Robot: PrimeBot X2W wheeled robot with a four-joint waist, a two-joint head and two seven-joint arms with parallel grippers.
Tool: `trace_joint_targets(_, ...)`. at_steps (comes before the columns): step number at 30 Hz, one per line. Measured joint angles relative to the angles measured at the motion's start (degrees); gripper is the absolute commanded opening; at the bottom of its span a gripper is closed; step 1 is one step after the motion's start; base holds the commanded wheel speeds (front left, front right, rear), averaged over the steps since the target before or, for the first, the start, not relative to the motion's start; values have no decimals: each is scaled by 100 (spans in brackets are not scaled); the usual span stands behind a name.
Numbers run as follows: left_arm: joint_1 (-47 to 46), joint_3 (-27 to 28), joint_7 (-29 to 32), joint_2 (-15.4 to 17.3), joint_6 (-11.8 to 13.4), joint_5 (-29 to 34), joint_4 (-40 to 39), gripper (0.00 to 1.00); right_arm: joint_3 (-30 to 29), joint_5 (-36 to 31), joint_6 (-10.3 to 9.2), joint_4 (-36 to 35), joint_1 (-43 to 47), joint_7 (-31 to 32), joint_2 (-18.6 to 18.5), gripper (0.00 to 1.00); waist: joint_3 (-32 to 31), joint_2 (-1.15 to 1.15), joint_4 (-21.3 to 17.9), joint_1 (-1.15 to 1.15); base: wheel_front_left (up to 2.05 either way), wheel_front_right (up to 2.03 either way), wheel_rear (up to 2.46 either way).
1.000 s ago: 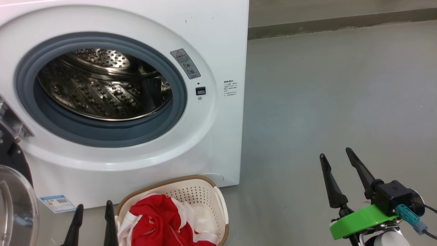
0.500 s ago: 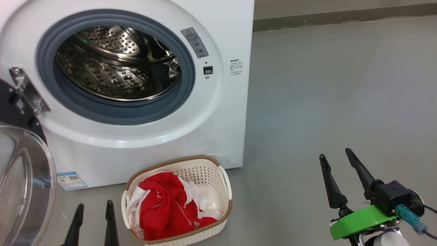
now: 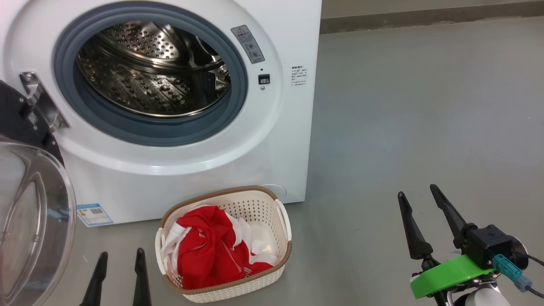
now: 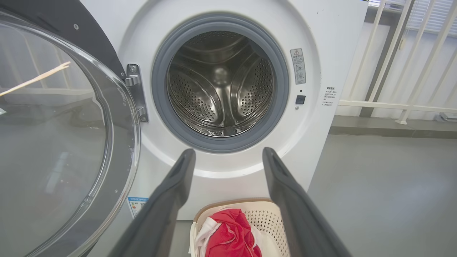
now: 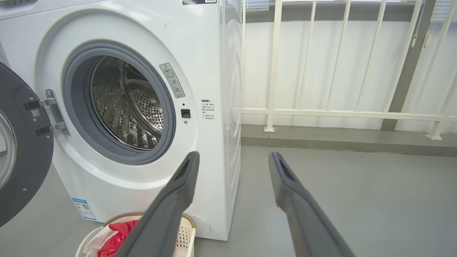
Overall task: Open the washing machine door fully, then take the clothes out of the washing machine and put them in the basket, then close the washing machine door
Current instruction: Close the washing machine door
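**Now: washing machine door (image 3: 34,212) open, clothes (image 3: 208,250) in the basket (image 3: 238,291), both grippers free**

First, the head view. The washing machine (image 3: 289,140) stands at the upper left, and I look through its grey seal (image 3: 148,134) into the perforated steel drum (image 3: 153,72). The washing machine door is swung out at the left edge on its metal hinge (image 3: 40,100), with the glass bowl toward me. The basket sits on the grey floor (image 3: 425,106) just in front of the machine, below the right part of the opening. The red and white clothes lie heaped inside it, more to its left side. The left gripper (image 3: 121,253) shows at the bottom left, beside the basket and not touching it. Its two fingers are spread and grasp nothing. The right gripper (image 3: 417,190) is at the lower right over the floor, well apart from the machine. Its fingers are also spread and grasp nothing.

Next, the left wrist view. The fingers point toward the lower rim of the opening with a wide gap between them. The basket with the clothes is low between them, and the door takes the left side.

Last, the right wrist view. The fingers are parted and aim near the right front corner of the machine. The basket is at the bottom left, partly behind one finger. A white railing (image 5: 273,71) stands behind.
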Motion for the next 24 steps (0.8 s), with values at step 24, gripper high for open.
trace_joint_targets(24,44,-58,3,2,250,96,-336,100,185,5,0,-5,107,0,0,100,-131,0,844,0,0,0,0)
